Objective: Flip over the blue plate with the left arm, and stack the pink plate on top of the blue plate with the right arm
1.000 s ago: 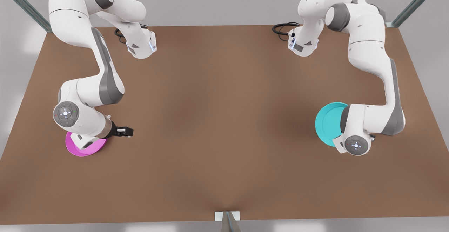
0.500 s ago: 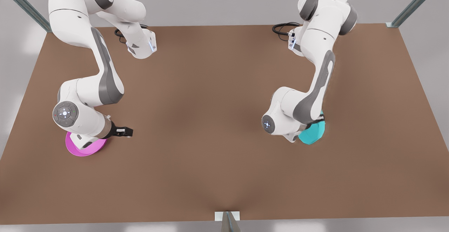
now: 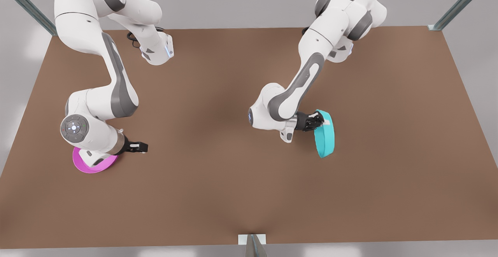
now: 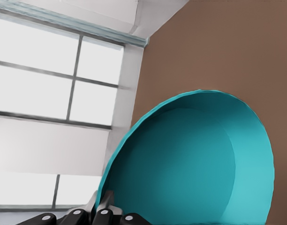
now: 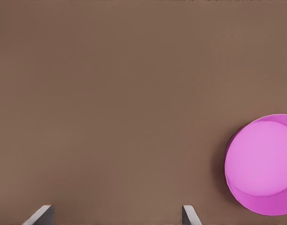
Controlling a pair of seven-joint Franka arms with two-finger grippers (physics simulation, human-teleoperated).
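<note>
The brown counter [image 3: 233,194] carries both arms. The left arm [image 3: 307,78], seen on the front view's right, is stretched out toward the middle of the counter, and the right arm [image 3: 113,86], on the front view's left, is bent low over its own corner, where it is judged to be waiting its turn.

The blue plate [image 3: 326,138] is held on edge, clear of the counter and near its centre; it is judged to be caught midway through the flip, since it is turned neither face up nor face down. The pink plate [image 3: 93,163] is left lying flat on the counter, well apart from the blue one, and is partly covered by the right arm's wrist in the front view.

The left hand [image 3: 318,121] is clamped on the blue plate's rim, at the edge nearest the wrist, so that the dish hangs beyond the fingertips [image 4: 103,206]. The right hand [image 3: 142,146] is kept spread apart and empty, with the pink plate just beside it, off to one side rather than between its fingers [image 5: 189,216].
</note>
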